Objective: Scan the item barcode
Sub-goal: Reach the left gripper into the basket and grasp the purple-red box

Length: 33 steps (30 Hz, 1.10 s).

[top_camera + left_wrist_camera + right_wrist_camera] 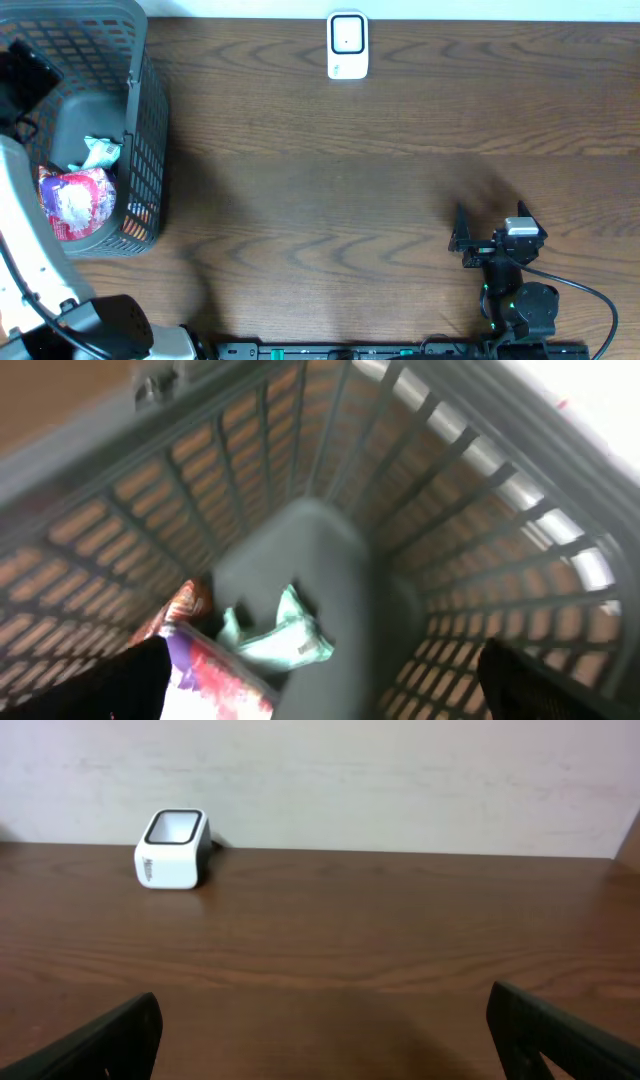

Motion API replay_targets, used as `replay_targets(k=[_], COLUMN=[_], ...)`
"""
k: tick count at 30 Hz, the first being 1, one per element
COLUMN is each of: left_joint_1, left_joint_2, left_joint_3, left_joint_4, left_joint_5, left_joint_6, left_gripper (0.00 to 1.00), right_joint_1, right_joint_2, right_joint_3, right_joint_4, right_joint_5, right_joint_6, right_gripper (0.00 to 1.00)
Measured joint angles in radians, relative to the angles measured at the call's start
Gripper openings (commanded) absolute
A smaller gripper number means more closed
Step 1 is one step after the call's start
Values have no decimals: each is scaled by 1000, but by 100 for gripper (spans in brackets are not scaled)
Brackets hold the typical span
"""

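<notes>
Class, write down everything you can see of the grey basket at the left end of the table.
The basket is dark grey, apparently plastic, with open lattice walls, a solid rim and a solid floor. It stands upright on the brown wooden table at its left end, partly cut off by the frame. Inside it lie a pink-and-red packet and a mint-green wrapper.

White scanner (347,45) upright, far centre; red-white packet (72,200) (teal packet (100,153) beside) lying in basket (140,120).
</notes>
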<state>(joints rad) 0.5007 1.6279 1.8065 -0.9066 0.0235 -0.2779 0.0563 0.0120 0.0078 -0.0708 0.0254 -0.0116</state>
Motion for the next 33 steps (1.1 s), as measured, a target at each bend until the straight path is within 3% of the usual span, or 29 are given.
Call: replay_targets(k=[7, 20, 33], left_joint_1=[-8, -8, -8], left_joint_2=[95, 335, 422], left_joint_3=[0, 0, -56], left_joint_4=[-71, -249, -253], left_joint_5=[-20, -160, -218], left_joint_6=[-19, -289, -407], left_gripper=[98, 98, 98], right_joint_1=[0, 0, 0], right_joint_2=[0, 0, 0], right_joint_3=[0, 0, 0], right_joint_4=[0, 0, 0], right_joint_5=[0, 0, 0], right_joint_6=[0, 0, 0], right_gripper=[99, 99, 99])
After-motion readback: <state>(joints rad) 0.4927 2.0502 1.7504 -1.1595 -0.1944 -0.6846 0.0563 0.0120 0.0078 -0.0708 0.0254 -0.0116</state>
